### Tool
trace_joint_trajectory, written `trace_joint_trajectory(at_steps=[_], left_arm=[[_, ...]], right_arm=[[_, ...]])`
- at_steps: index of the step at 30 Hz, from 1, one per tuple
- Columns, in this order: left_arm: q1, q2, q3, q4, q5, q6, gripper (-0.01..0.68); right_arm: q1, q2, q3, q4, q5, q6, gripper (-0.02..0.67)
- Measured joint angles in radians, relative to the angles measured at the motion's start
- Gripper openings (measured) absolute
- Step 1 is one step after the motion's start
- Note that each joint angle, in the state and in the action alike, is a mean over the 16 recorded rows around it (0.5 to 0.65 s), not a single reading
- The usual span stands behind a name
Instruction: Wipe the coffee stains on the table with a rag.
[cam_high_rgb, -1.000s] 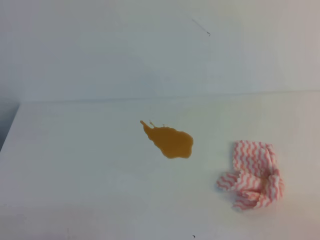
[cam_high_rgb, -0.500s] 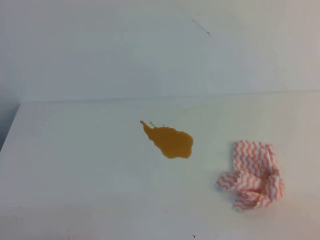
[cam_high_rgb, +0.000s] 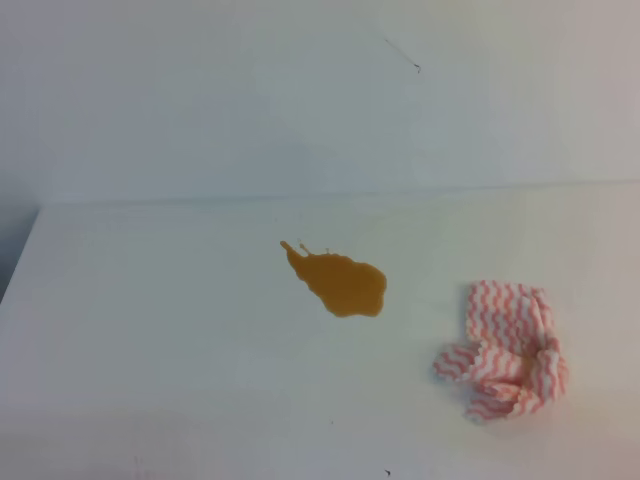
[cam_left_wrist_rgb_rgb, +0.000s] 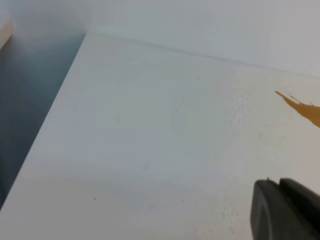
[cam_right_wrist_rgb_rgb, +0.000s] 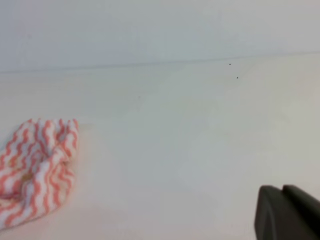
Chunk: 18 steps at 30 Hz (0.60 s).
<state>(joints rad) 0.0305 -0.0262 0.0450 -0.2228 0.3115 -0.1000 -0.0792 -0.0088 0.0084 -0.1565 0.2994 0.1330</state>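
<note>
The coffee stain is an amber-brown blotch with a thin pointed tail, near the middle of the white table. The pink-and-white zigzag rag lies crumpled to the right of the stain, apart from it. Neither gripper shows in the exterior view. In the left wrist view my left gripper shows as two dark fingers pressed together at the bottom right, with the stain's tail beyond it. In the right wrist view my right gripper looks the same, with the rag far to its left.
The table's left edge drops to a dark floor, also seen in the left wrist view. A white wall rises behind the table's back edge. A few tiny dark specks dot the surface.
</note>
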Motion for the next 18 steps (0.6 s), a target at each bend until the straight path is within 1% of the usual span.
trace_joint_trajectory(at_steps=[8, 18], left_arm=[[0.0, 0.0, 0.0, 0.0, 0.0, 0.0, 0.0], [0.0, 0.0, 0.0, 0.0, 0.0, 0.0, 0.0]], right_arm=[[0.0, 0.002, -0.002, 0.0, -0.15, 0.0, -0.004], [0.0, -0.005, 0.004, 0.004, -0.461, 0.037, -0.004]])
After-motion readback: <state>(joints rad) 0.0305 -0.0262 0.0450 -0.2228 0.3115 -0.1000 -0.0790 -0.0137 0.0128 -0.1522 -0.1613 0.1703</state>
